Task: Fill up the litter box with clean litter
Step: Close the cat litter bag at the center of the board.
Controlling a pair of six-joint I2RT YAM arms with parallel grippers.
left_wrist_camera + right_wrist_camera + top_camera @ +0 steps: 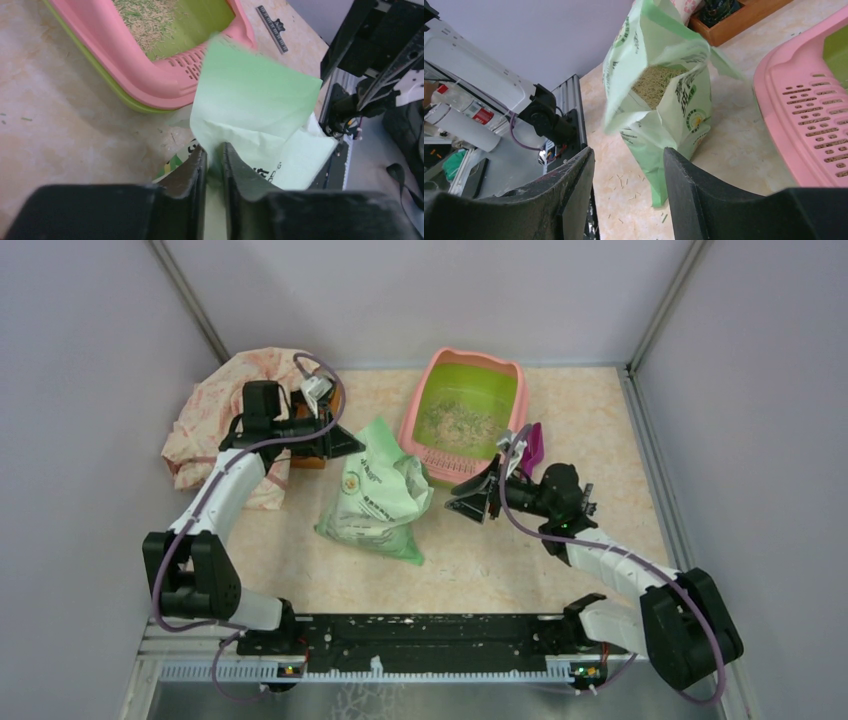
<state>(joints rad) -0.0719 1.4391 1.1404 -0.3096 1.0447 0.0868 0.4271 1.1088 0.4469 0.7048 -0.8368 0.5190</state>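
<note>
Two pincers are working at the near side of the worktop [520, 560]. The left pincer [214, 150] is pinching the top flap of the light green bag [380, 502], its jaws drawn almost together with the thin film running between them. The right pincer [628, 152] is hanging half open and empty, facing the bag's open mouth from just beside it. The bag is leaning on the worktop between the arms. Some of the clean litter [654, 85] is showing inside its mouth, and stray grains are lying around its foot. Beyond it the litter box [110, 45] is sitting against the far wall with its slotted ledge toward the bag, and a thin patch of litter is covering only part of its green floor, so the filling is judged far from complete. The step in hand appears to be securing the bag for a pour. To do it well, the left grip is needing a deeper bite, since a single flap is likely to slip or tear under the load. The right pincer is best taking the body or lower corner. The mouth is wanting to be over the rim before tipping, and the tipping done slowly.
</note>
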